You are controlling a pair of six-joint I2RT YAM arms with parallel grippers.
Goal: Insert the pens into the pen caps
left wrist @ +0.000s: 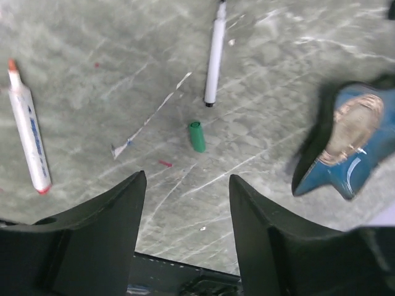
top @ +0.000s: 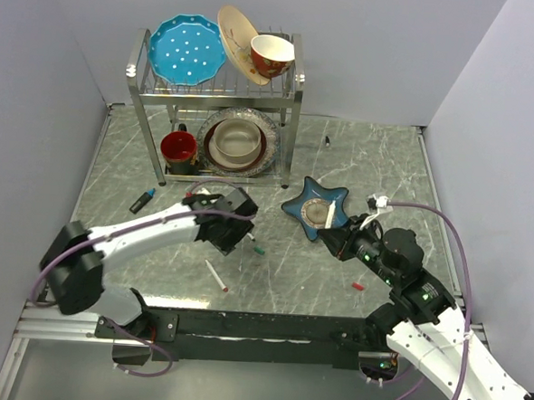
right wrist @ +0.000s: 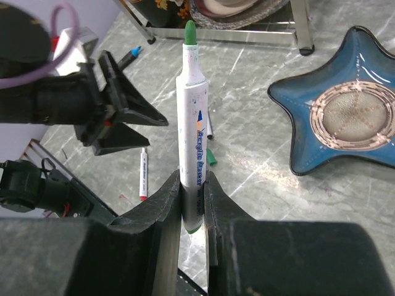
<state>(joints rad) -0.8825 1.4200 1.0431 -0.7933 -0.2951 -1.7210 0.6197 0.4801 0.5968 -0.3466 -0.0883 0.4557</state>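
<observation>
My right gripper [right wrist: 192, 185] is shut on a green-tipped white pen [right wrist: 194, 117], which stands upright between the fingers; in the top view this gripper [top: 337, 241] sits beside the star dish. My left gripper [left wrist: 187, 176] is open with nothing between its fingers, hovering over the table [top: 240, 227]. Just beyond its fingertips lies a green cap [left wrist: 197, 136] [top: 259, 251] on its side. A black-ended pen [left wrist: 215, 55] lies past the cap. A red-ended pen [left wrist: 28, 132] [top: 215, 276] lies to the left. A red cap [top: 358, 285] rests near the right arm.
A blue star-shaped dish [top: 316, 212] sits at centre right. A metal dish rack [top: 215, 88] with plates, bowls and a red mug stands at the back. A dark marker with a blue end [top: 142, 200] lies at the left. A small dark item [top: 328, 140] lies behind the dish.
</observation>
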